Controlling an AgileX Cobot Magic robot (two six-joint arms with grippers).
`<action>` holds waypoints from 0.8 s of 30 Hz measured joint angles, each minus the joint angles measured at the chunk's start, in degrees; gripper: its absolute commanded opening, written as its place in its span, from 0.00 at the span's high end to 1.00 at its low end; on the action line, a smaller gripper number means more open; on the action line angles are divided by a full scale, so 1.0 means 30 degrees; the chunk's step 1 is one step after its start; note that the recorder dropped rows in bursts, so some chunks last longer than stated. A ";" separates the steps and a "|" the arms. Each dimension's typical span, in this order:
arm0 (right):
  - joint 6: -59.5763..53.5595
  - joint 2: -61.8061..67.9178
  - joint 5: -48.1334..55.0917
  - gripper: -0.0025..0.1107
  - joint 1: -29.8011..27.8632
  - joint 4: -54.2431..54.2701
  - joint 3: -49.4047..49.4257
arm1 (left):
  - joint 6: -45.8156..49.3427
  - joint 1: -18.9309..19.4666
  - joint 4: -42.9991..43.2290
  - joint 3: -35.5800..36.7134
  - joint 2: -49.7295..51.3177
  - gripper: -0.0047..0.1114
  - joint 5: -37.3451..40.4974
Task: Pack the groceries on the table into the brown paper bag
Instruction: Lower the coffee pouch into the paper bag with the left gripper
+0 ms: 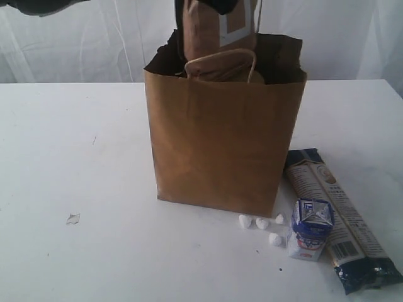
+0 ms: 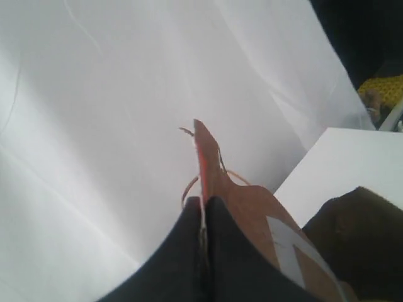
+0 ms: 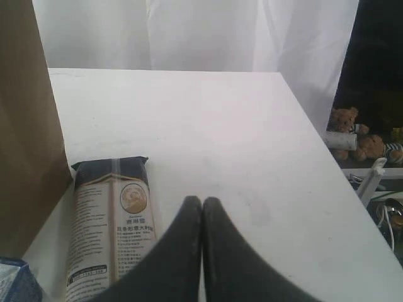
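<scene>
The brown paper bag [image 1: 220, 145] stands open in the middle of the table [image 1: 75, 157]. My left gripper [image 2: 203, 204] is shut on the top edge of the brown-red pouch [image 2: 252, 211]. The pouch [image 1: 217, 28] hangs upright over the bag's mouth, its lower end behind a loop handle. To the right of the bag lie the small blue-white carton [image 1: 310, 228] and the long dark-blue-and-cream packet [image 1: 340, 214]. My right gripper [image 3: 202, 202] is shut and empty, low over the table beside the packet [image 3: 110, 220]. A tan, rounded item shows inside the bag's mouth.
Small white pieces [image 1: 261, 223] lie at the bag's front right corner. A scrap [image 1: 73, 218] lies on the left of the table. The table's right edge [image 3: 315, 145] is close to my right gripper, with teddy bears [image 3: 345, 119] beyond it. White curtains hang behind.
</scene>
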 measured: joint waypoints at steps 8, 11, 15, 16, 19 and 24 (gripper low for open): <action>0.0000 0.0000 0.0000 0.98 0.0000 0.0000 0.0000 | 0.0105 0.0000 0.0000 -0.0106 -0.0253 0.96 0.1770; 0.0000 0.0000 -0.0031 0.98 0.0000 0.0000 0.0000 | 0.0138 0.0000 0.0000 -0.0106 -0.0281 0.96 0.1818; 0.0000 0.0000 -0.0031 0.98 0.0000 0.0000 0.0000 | 0.0308 0.0000 -0.0036 -0.0106 -0.0324 0.96 0.1159; 0.0000 0.0000 -0.0031 0.98 0.0000 0.0000 0.0000 | 0.0548 0.0000 -0.0082 -0.0106 -0.0360 0.96 0.0851; 0.0000 0.0000 -0.0031 0.98 0.0000 0.0000 0.0000 | 0.1638 0.0000 -0.0126 -0.0106 -0.0531 0.96 0.0110; 0.0000 0.0000 -0.0031 0.98 0.0000 0.0000 0.0000 | 0.2765 0.0000 -0.0126 -0.0106 -0.0870 0.96 0.1054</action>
